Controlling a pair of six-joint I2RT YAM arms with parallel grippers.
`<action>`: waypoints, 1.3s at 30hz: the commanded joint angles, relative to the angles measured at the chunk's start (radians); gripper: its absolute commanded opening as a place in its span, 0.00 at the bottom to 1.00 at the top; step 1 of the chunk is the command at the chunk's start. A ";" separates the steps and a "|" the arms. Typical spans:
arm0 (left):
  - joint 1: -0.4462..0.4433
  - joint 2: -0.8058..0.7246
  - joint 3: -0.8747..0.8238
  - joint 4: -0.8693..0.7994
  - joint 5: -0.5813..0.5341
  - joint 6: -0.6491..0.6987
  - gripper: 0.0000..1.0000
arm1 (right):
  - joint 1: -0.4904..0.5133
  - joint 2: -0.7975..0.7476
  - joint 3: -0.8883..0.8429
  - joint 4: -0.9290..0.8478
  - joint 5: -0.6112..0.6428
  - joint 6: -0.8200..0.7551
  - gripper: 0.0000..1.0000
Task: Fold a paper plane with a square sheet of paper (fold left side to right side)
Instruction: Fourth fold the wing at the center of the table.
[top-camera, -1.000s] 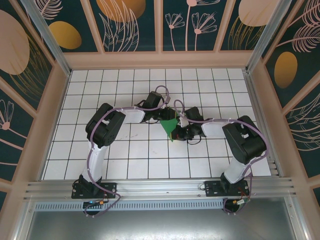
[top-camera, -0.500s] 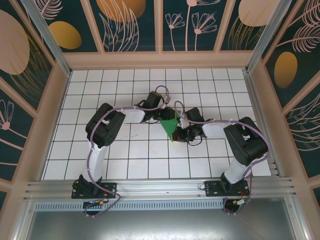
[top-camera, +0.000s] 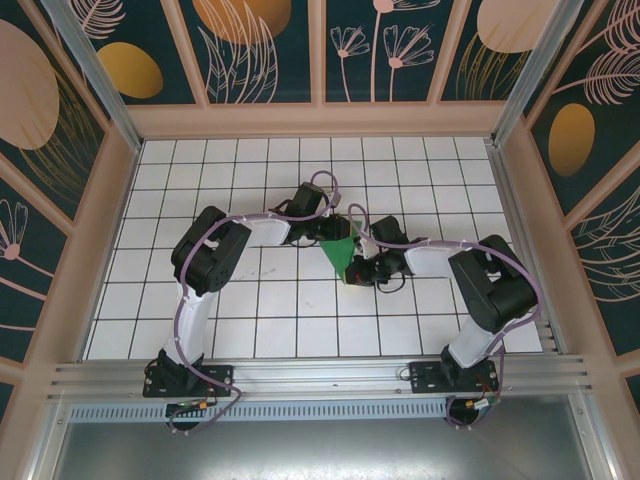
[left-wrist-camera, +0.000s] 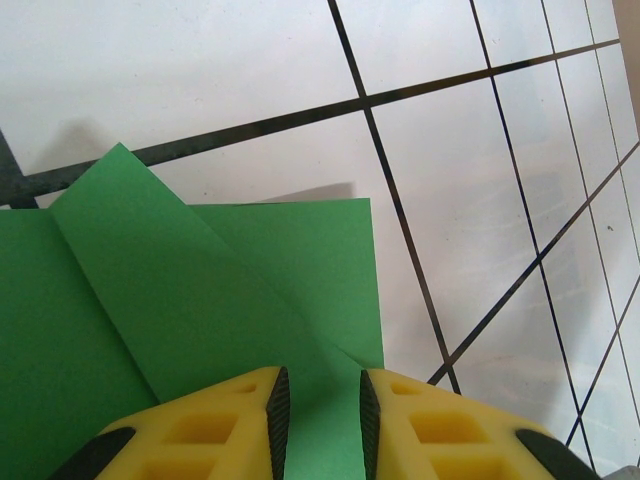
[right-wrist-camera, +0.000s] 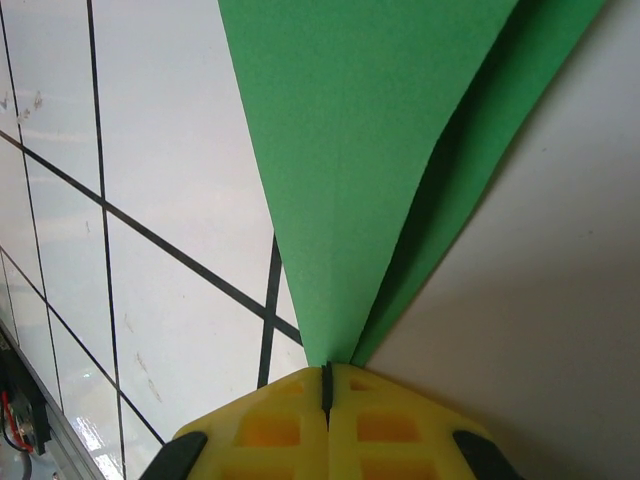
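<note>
Overhead, the folded green sheet (top-camera: 340, 254) sits mid-table, with bare white tiles (top-camera: 200, 300) wide on every side. From the left wrist, my left claw (left-wrist-camera: 320, 390) stands slightly parted over the sheet, whose straight right edge borders open tile. From the right wrist, my right claw (right-wrist-camera: 327, 378) is clenched on the sheet's pointed tip.

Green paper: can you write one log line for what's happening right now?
green paper: folded to a point | left gripper: jaws slightly apart over the paper | right gripper: shut on the paper's tip
</note>
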 joint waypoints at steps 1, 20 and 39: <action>0.013 0.039 -0.013 -0.109 -0.070 0.028 0.29 | 0.016 -0.014 -0.031 -0.135 -0.002 -0.023 0.00; 0.011 0.019 -0.027 -0.082 -0.043 0.013 0.30 | -0.086 -0.021 0.027 0.184 -0.121 0.123 0.00; 0.037 -0.221 0.005 -0.152 -0.093 0.049 0.48 | -0.074 0.113 0.047 0.094 0.005 0.064 0.00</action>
